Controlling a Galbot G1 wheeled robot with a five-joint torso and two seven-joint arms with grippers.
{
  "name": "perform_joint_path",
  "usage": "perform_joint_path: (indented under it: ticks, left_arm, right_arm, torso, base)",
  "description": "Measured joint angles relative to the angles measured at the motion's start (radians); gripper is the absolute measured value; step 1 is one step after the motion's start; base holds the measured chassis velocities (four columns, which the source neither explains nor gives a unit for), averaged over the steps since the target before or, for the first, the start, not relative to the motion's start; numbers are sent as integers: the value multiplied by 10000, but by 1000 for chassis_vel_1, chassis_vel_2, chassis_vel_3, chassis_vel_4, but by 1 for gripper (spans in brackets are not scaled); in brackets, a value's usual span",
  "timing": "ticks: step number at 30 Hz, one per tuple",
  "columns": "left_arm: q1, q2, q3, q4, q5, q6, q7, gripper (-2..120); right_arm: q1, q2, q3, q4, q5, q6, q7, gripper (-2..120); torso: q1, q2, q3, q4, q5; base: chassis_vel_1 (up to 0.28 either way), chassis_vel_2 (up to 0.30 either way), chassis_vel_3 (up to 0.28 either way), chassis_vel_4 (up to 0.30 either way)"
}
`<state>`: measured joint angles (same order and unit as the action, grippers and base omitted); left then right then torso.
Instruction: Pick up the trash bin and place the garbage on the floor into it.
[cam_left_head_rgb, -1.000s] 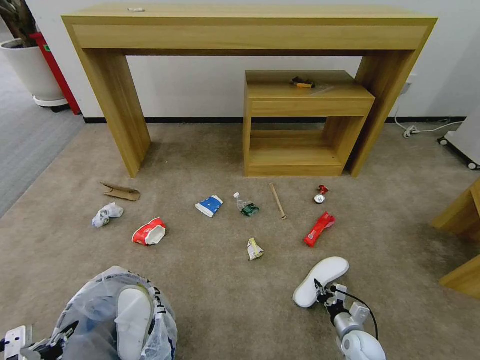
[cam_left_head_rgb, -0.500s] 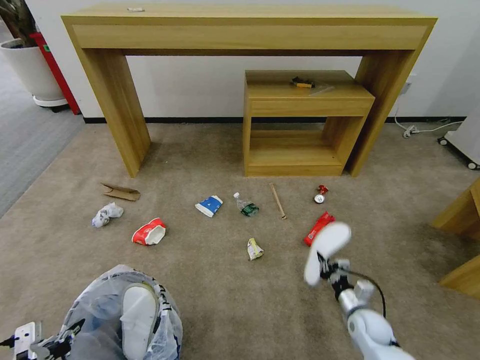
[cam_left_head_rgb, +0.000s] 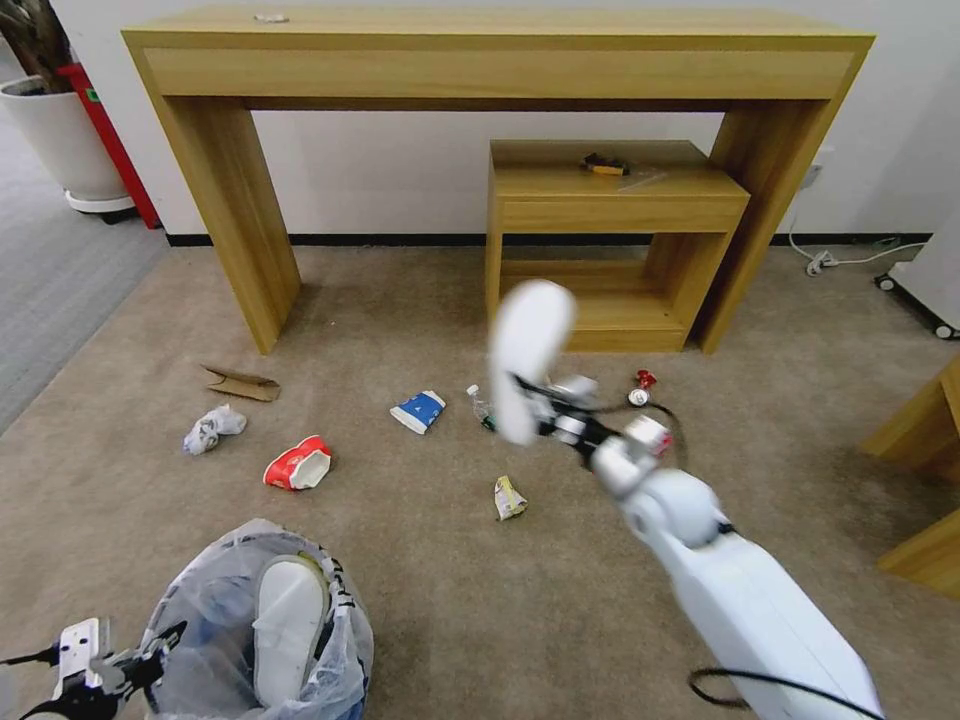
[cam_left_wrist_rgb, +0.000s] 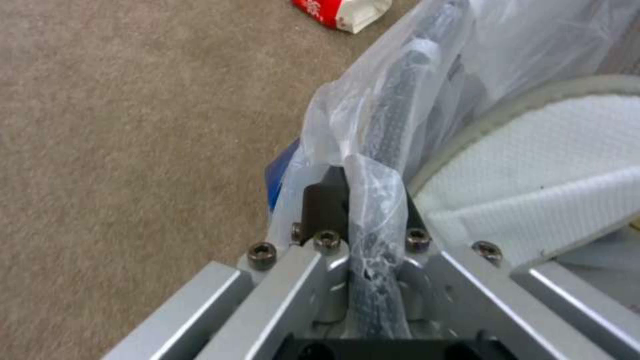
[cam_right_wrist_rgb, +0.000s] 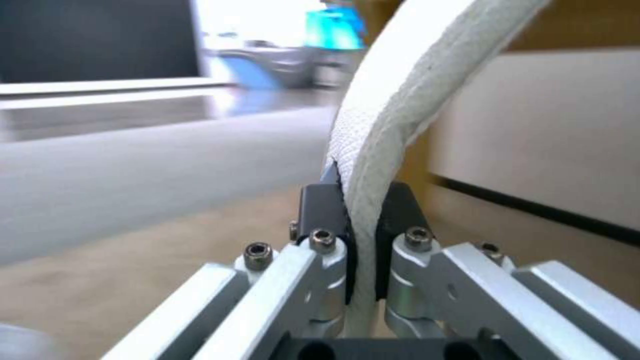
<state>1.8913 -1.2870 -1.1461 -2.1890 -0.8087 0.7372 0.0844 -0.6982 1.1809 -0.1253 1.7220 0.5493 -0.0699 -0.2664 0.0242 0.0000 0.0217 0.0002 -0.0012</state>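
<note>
While left gripper pinches rim of trash bin low at left, one insole stands inside bag. Litter on floor, left to right: one paper ball, one cardboard scrap, one red cup, one blue carton, one wrapper. Right gripper clamps heel edge of second insole, held upright in air, well apart from bin. Risk: thin edge grip, insole could slip; bin could tilt on rim pinch.
</note>
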Motion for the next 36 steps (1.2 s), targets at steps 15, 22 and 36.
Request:
perform_joint_path:
  ticks: [15, 22, 36]
  left_arm:
    - [-434, 867, 456, -93, -855, 1, -794, 0]
    - [-328, 1004, 418, -296, -1039, 0, -909, 0]
    - [-368, 1157, 339, -355, -1237, -7, -1031, 0]
  right_arm:
    - [890, 1963, -3873, -184, -240, -429, 389, 2]
    - [476, 1972, -4226, -277, -697, -407, 701, 15]
    - [-353, 1479, -3759, 260, -795, -371, 901, 64]
  torso:
    - [0, -1, 0, -3, 7]
    - [0, -1, 0, -3, 7]
    - [-2, 0, -1, -3, 9]
  base:
    - [0, 0, 0, 0]
    - [0, 0, 0, 0]
    - [0, 0, 0, 0]
